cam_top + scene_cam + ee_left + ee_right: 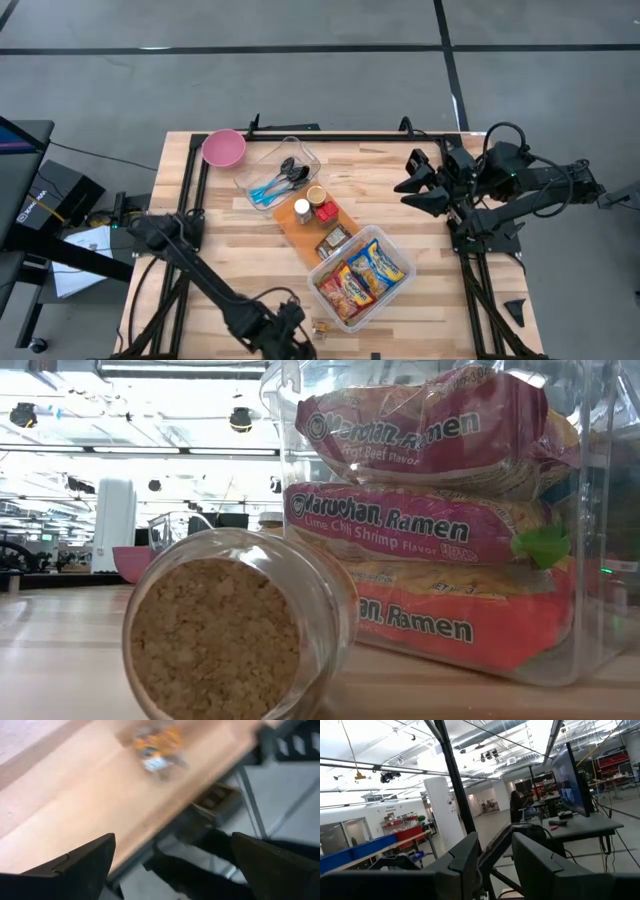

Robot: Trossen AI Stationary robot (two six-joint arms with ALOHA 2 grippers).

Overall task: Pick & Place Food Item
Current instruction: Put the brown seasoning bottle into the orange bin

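Left wrist view, left end effector [172, 865] wide open, empty, near small jar [322, 325], table [420, 300] edge

A pale wooden butcher-block surface [240, 240] sits inside a black metal frame [330, 134] on a grey concrete floor [300, 70] crossed by dark lines. At the far edge of the surface rests a round pink plastic bowl [224, 148]. Just beside it is a clear rectangular plastic tub [262, 160] holding blue and black utensils [280, 180]. In the room beyond, a large dark monitor [572, 780] stands on a grey desk [590, 826], near a white pillar [440, 815] and long blue bins [365, 849].
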